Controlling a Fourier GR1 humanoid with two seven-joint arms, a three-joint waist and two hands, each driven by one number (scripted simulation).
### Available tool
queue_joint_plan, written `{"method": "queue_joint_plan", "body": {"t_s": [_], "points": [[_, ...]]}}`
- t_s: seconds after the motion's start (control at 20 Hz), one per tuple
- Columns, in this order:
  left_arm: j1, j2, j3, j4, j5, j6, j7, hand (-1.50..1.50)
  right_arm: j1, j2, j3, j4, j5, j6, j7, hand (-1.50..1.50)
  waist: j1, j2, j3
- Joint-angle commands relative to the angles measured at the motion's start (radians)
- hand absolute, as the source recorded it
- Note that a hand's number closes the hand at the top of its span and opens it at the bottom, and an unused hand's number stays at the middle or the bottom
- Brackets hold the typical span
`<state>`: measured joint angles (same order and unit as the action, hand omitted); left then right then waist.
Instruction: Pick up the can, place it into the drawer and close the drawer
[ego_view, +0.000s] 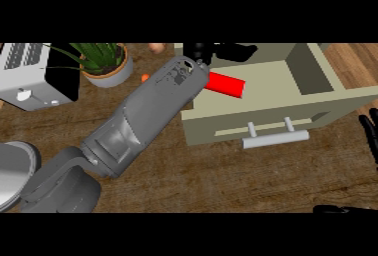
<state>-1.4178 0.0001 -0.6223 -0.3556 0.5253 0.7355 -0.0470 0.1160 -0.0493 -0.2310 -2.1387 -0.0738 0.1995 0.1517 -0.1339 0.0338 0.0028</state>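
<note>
A red can (225, 83) is seen lying on its side in the upper middle of the frame, inside the open drawer (310, 102). It appears as a plain bright red block-like shape, tilted, with its left end hidden behind the grey forearm. The drawer is a beige box pulled out toward the lower right, with a pale bar handle (275, 136) on its front. Apart from the can, nothing else is made out in the drawer.

The left hand (221, 51) is seen at the top of the frame, just above the can, over the drawer's back edge. Its black fingers are spread and nothing is held in them; whether they touch the can cannot be told.

The right hand (368, 134) is seen at the right edge, fingers straight and upward, holding nothing.

A potted plant (103, 60) and a toaster (33, 75) are noted at the upper left, on the wooden counter (221, 175).
</note>
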Motion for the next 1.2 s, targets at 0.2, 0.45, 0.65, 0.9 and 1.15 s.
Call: {"method": "queue_joint_plan", "body": {"t_s": [0.2, 0.45, 0.65, 0.9, 1.15], "points": [[-0.016, 0.000, -0.009, 0.000, 0.048, 0.027, -0.018, -1.50, -0.044, -0.038, -0.038, -0.005, -0.011, -0.004, 0.011, -1.50, 0.010, -0.001, -0.001], [0.016, 0.000, 0.005, -0.034, 0.097, 0.075, -0.043, -1.50, -0.001, -0.084, -0.017, -0.050, 0.132, 0.021, -0.094, -1.50, 0.004, -0.004, -0.001], [0.001, 0.000, 0.016, -0.040, 0.133, 0.053, -0.051, -1.50, -0.038, -0.123, 0.020, -0.070, 0.241, 0.016, -0.107, -1.50, 0.011, -0.002, -0.001], [-0.001, 0.000, 0.012, -0.081, 0.174, 0.079, -0.066, -1.50, -0.063, -0.119, 0.110, -0.100, 0.379, -0.008, -0.117, -1.50, 0.043, -0.012, -0.002], [-0.061, 0.000, 0.012, -0.074, 0.189, 0.107, -0.048, -1.50, -0.130, -0.177, 0.173, -0.058, 0.589, -0.026, -0.087, -1.50, 0.068, -0.013, -0.002]]}}
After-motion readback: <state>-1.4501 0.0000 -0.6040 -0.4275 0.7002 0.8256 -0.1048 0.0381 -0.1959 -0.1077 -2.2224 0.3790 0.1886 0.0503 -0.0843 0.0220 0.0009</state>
